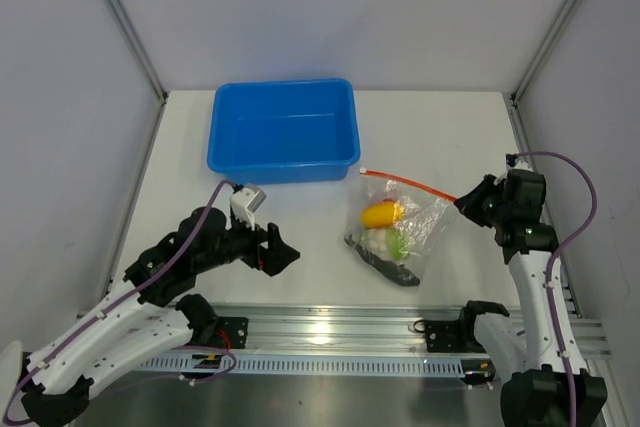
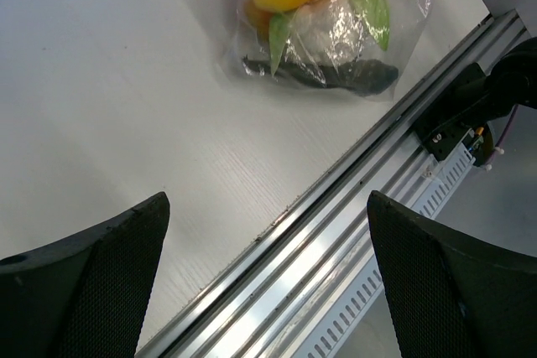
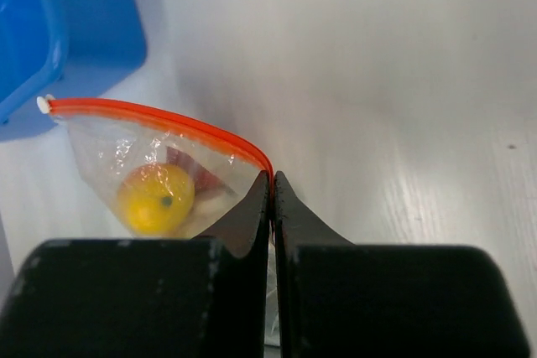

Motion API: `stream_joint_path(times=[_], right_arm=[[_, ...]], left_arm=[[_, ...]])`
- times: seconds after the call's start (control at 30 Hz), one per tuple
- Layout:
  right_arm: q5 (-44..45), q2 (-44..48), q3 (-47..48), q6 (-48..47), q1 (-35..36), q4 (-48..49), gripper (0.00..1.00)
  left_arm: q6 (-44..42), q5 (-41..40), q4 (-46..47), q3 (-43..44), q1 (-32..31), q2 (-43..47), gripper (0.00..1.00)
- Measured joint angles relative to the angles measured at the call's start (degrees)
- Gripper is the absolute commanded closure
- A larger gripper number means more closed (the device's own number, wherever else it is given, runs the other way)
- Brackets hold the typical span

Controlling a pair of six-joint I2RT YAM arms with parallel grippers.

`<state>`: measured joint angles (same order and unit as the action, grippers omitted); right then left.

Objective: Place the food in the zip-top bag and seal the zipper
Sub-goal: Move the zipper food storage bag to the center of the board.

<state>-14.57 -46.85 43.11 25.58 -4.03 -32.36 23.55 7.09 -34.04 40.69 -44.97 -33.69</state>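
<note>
Bag (image 1: 425, 219) lies on table (image 1: 320, 212), right of frame centre, food (image 1: 383, 214) inside. Zipper (image 1: 410, 184) runs along bag's upper edge, long axis from upper left down to right. Right pincer (image 1: 462, 200) clamped together on zipper's right end. Left pincer (image 1: 290, 255) wide apart, empty, left of bag, not touching. Zipper's free left end lies up-right of it. Sealed or not: cannot tell.

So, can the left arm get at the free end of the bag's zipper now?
Probably yes. The left gripper is open, and only bare table lies between it and the zipper at its free end. The right gripper is shut on the far end, out of the way.
</note>
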Motion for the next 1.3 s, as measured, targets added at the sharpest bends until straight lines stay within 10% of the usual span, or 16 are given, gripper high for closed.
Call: stream_joint_path(times=[0.8,1.13,1.17,1.3], right_arm=[[3.48,-14.03,-2.91,9.31,-40.09,14.97,1.0],[2.8,-10.45,-6.51,9.22,-38.71,15.02,0.3],[3.23,-10.43,-5.99,8.9,-37.53,14.25,0.07],[5.84,-10.47,-1.01,7.32,-31.34,10.91,0.0]], left_arm=[[5.62,8.33,2.12,-2.45,0.07,2.75,0.01],[7.04,9.84,4.44,-4.66,0.07,2.58,0.01],[7.15,9.88,4.55,-4.96,0.07,2.58,0.0],[8.0,10.23,5.38,-5.53,0.07,2.27,0.01]])
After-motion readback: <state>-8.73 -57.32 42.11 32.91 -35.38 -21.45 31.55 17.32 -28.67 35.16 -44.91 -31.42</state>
